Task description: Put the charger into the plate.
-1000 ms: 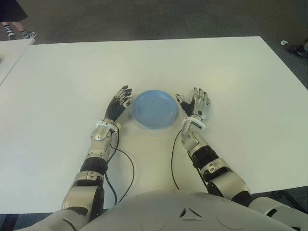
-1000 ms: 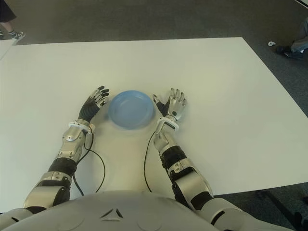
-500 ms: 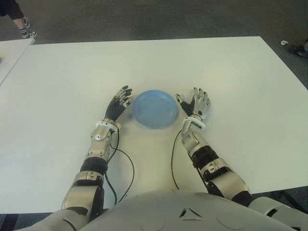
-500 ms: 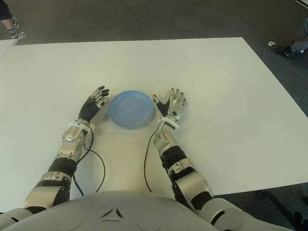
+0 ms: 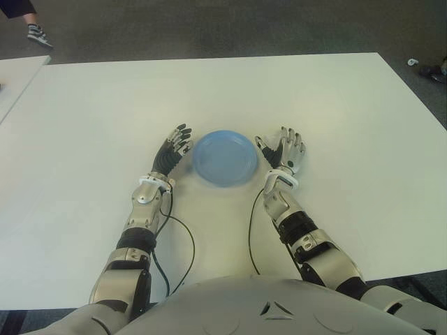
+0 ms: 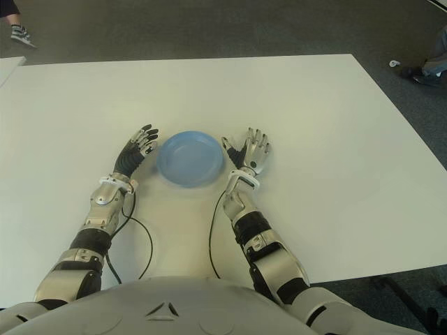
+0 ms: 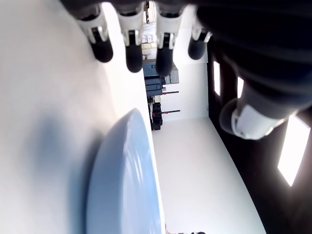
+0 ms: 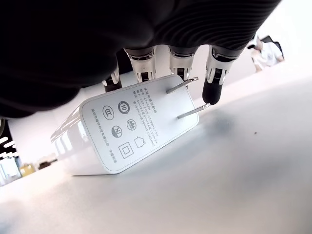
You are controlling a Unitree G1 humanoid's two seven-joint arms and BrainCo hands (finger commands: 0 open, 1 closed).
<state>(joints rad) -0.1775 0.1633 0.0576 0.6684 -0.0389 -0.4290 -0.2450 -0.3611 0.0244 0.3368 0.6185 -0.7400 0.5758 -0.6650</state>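
A round blue plate (image 5: 225,157) lies bare on the white table (image 5: 314,98) between my two hands. The white charger (image 8: 131,129) lies on the table under my right hand (image 5: 283,150), just right of the plate. Its two metal prongs point toward the fingertips (image 8: 212,90). The fingers stretch out over the charger without closing on it, and the eye views hide the charger beneath the hand. My left hand (image 5: 174,145) shows beside the plate's left edge, fingers straight and holding nothing. The plate's rim (image 7: 122,180) appears close by in the left wrist view.
Thin black cables (image 5: 190,244) run from both wrists back over the table toward my body. A second white table (image 5: 14,77) stands at the far left. A person's shoe (image 5: 38,35) is on the floor beyond it, and another shoe (image 5: 427,68) at the far right.
Both hands, the plate and the charger have stayed put. The person's feet at the far left have moved up and away.
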